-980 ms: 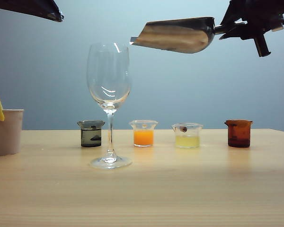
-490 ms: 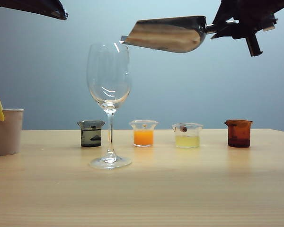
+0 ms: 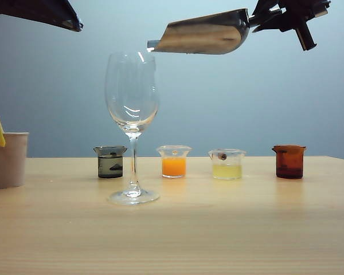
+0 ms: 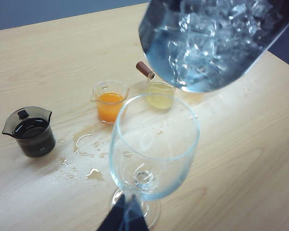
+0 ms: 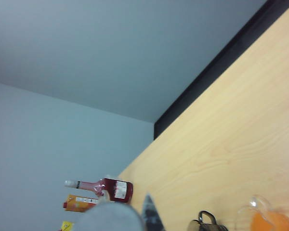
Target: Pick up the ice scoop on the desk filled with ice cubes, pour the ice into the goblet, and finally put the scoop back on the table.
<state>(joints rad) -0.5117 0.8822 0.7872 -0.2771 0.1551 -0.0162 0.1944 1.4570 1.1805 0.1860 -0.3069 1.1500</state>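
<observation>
The clear goblet stands upright on the desk, and no ice shows in its bowl. Just above and right of its rim hangs the silver ice scoop, mouth tipped down toward the rim. My right gripper is shut on its thin handle at the top right. In the left wrist view the ice cubes glisten inside the scoop above the rim. My left gripper hovers high at the goblet's left, fingers together and holding nothing.
Behind the goblet runs a row of small beakers: dark grey, orange, pale yellow, brown. A paper cup with a yellow straw stands far left. Spilled water lies near the goblet's foot.
The right gripper has risen and shifted left, lifting the scoop's back end. The scoop's mouth now sits closer over the goblet's rim and tilts down more steeply. The left arm barely moved.
</observation>
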